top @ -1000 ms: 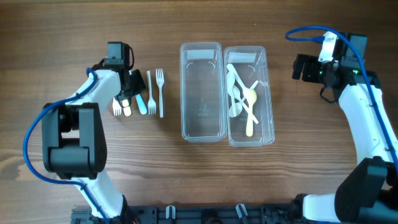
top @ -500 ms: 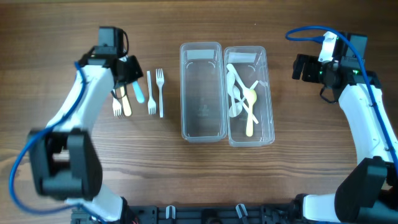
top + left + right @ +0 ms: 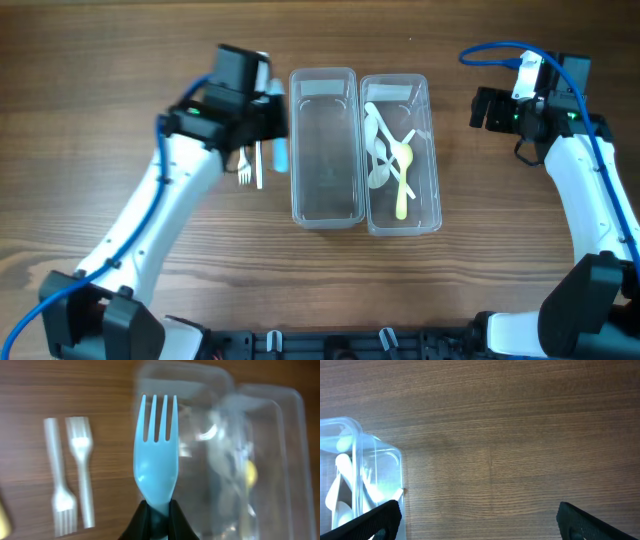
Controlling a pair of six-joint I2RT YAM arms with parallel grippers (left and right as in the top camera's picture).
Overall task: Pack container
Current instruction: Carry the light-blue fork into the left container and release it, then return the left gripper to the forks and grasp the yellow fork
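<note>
Fork [image 3: 155,455] status: blue, pinched at handle by left gripper [image 3: 155,510], tines forward, above desk [image 3: 100,60] just beside left container [image 3: 324,72], centre-left of overhead frame. Right gripper [image 3: 480,520] spread wide, holding nothing, upper right. Spoons [image 3: 390,155] in right container [image 3: 432,120].

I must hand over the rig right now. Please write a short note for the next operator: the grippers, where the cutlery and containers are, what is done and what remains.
Left gripper: fingers shut on the blue fork, held beside the left wall of the left container, not yet inside.
Right gripper: open, holds nothing, over the bare table to the right of both containers.
Done: the spoons, white and one yellow, lie in the right container. The left container is empty.
Left: place the blue fork, probably in the left container, then the two clear forks on the table. The arm may hide more cutlery.
</note>
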